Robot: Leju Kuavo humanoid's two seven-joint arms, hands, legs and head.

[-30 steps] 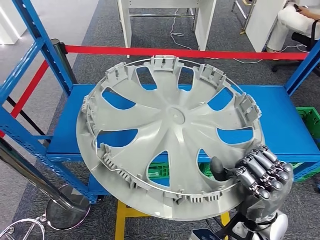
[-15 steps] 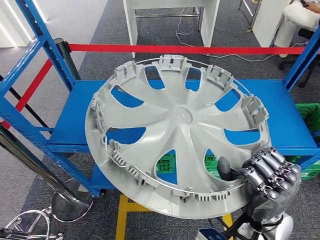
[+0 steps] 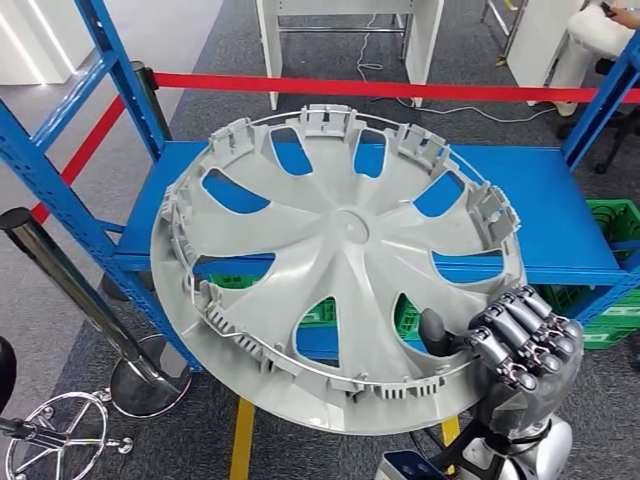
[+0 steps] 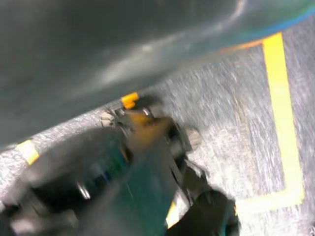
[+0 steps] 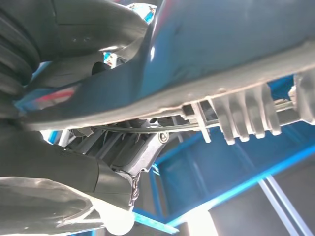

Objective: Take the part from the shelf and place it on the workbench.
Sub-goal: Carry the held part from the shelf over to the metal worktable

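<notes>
The part is a large grey wheel cover (image 3: 332,260) with open spokes and clips round its rim. It hangs tilted in the air in front of the blue shelf (image 3: 558,220). My right hand (image 3: 524,345) grips its near right edge, thumb on the inner face and fingers wrapped over the rim. In the right wrist view the rim (image 5: 223,73) runs between the thumb and the fingers (image 5: 55,162). The left wrist view is blurred: the cover's grey underside (image 4: 111,49) lies above the carpet, and my left hand (image 4: 55,172) is a dark smear whose fingers I cannot make out.
A red barrier tape (image 3: 377,88) runs behind the shelf. A chrome stanchion (image 3: 68,290) and a chrome chair base (image 3: 64,445) stand at the left. Green crates (image 3: 615,225) sit under the shelf at the right. White table legs (image 3: 340,30) and a seated person (image 3: 596,30) are farther back.
The whole picture has shifted, so the camera has moved; the shelf posts and stanchion have slid across the view. The wheel cover stays in my right hand's grip.
</notes>
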